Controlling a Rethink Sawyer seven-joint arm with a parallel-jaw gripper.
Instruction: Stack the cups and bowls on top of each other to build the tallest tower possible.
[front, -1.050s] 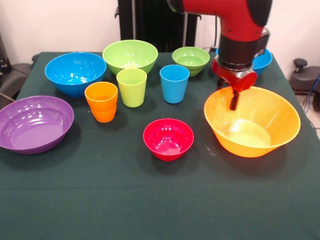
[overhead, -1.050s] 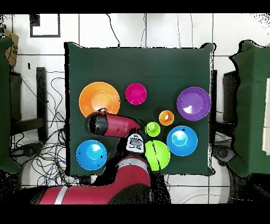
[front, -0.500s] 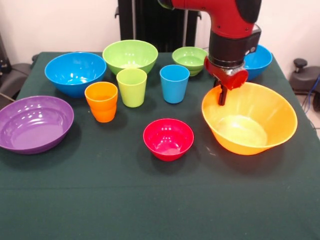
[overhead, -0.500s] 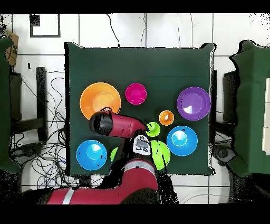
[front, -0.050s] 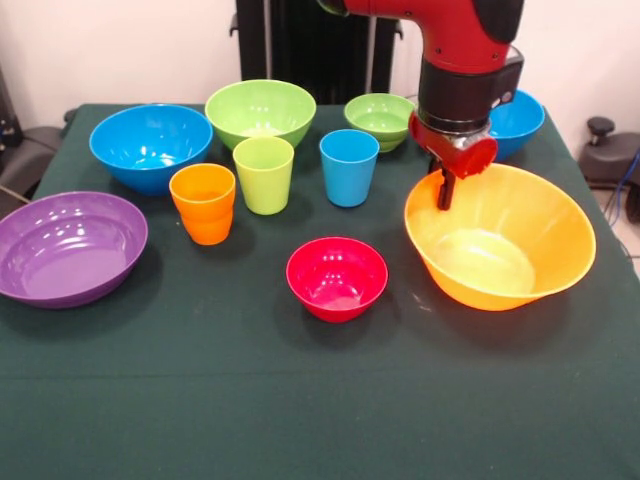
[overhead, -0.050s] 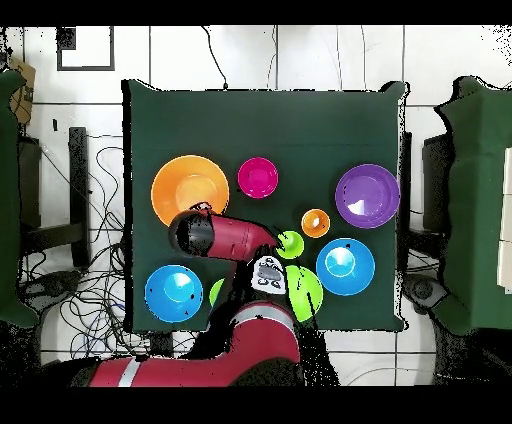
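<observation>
Green-clothed table is set with loose cups and bowls, no tower built; the gripper is held at the far-left rim of the right-hand orange bowl, apparently clamped on that rim for repositioning it as base.

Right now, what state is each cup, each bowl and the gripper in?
orange cup, upright, empty
green cup, upright, empty
blue cup, upright, empty
purple bowl, upright, empty
large blue bowl, upright, empty
large green bowl, upright, empty
small green bowl, upright, empty
small blue bowl, upright, partly hidden
red bowl, upright, empty
orange bowl, upright, unstacked
gripper, at orange bowl's rim, grip unclear
</observation>
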